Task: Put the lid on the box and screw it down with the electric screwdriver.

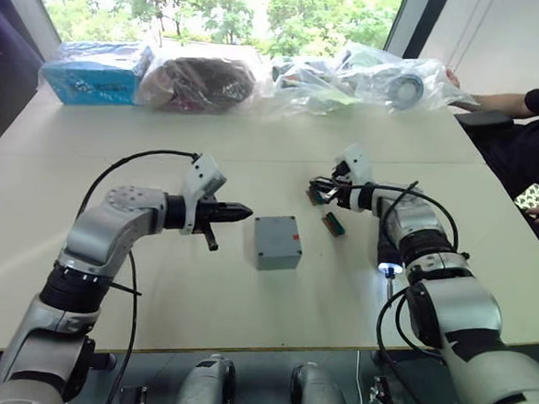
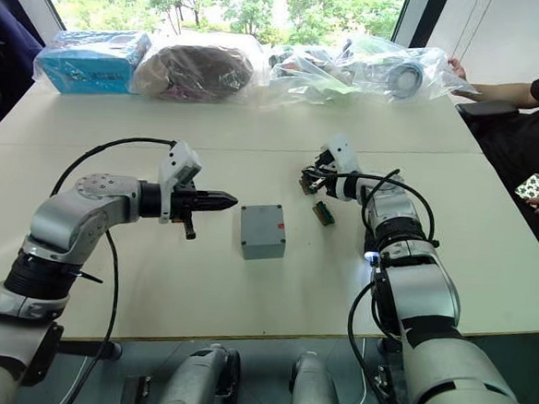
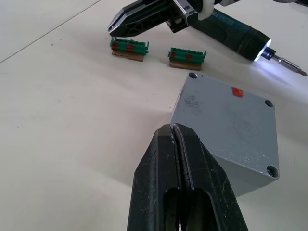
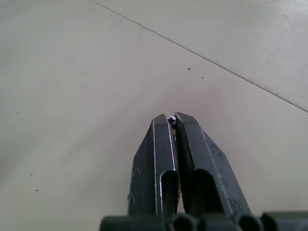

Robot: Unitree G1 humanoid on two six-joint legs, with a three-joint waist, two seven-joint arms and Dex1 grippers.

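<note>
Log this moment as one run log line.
lid seated on box | electric screwdriver lying on table, light on | left hand shut beside box | right hand shut, pinching something tiny

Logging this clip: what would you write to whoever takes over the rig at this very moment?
Left gripper: shut, empty, hovering beside the box.
Right gripper: shut, low over the table near two green connectors.
The lid sits on the box, corners lined up.
The electric screwdriver lies by the right forearm with its light on, in neither gripper.
Done: lid placed.
Left: pick up the screwdriver and drive the corner screws. I cannot tell whether any are already tight.
</note>
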